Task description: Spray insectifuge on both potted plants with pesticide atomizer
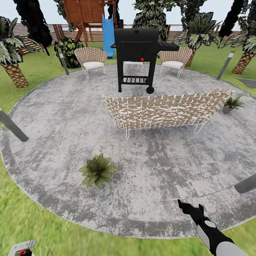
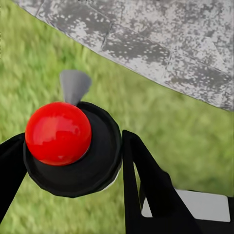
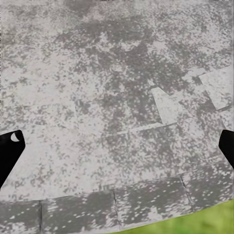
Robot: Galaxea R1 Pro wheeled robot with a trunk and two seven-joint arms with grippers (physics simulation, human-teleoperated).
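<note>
Grey mottled patio (image 1: 64, 117) carries one potted plant (image 1: 97, 170) near its front edge; the other (image 1: 232, 104) peeks from behind the wicker bench (image 1: 167, 110). Right pincer (image 1: 191, 207) hovers spread, holding nothing. Left pincer (image 2: 73, 151) straddles a red-knobbed black cap (image 2: 63, 141), perhaps the atomizer's top, its body hidden.

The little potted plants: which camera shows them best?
The head view: one potted plant stands on the stone patio, another beside the wicker sofa. The right wrist view sees patio stone, the left wrist view grass and the patio's edge.
</note>
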